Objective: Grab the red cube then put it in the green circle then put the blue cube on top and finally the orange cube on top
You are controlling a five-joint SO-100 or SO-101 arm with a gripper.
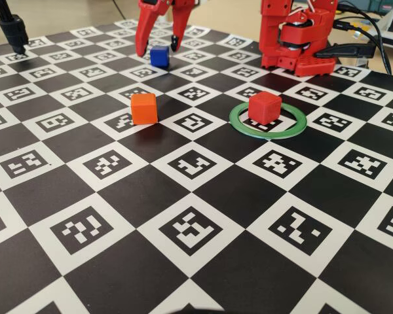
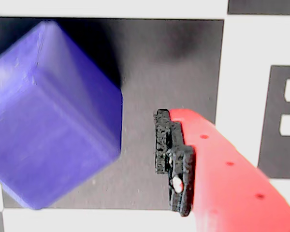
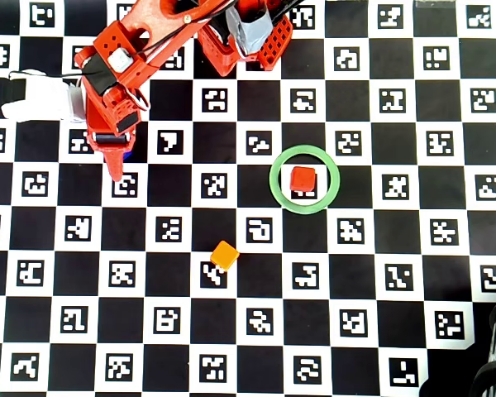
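The red cube (image 1: 264,106) sits inside the green circle (image 1: 236,121), right of centre; in the overhead view the cube (image 3: 302,179) sits in the ring (image 3: 273,179). The orange cube (image 1: 144,108) (image 3: 225,255) stands alone on the board. The blue cube (image 1: 160,56) stands at the back, left of centre. My gripper (image 1: 158,46) is open and low, one finger on each side of the blue cube, not touching. In the wrist view the blue cube (image 2: 53,116) fills the left, with a gap to the black finger pad (image 2: 174,159). From overhead the arm hides most of the blue cube (image 3: 129,154).
The red arm base (image 1: 301,39) stands at the back right, with cables beside it. A black stand (image 1: 13,29) rises at the back left. A white part (image 3: 37,95) lies left of the arm in the overhead view. The checkerboard covers the table.
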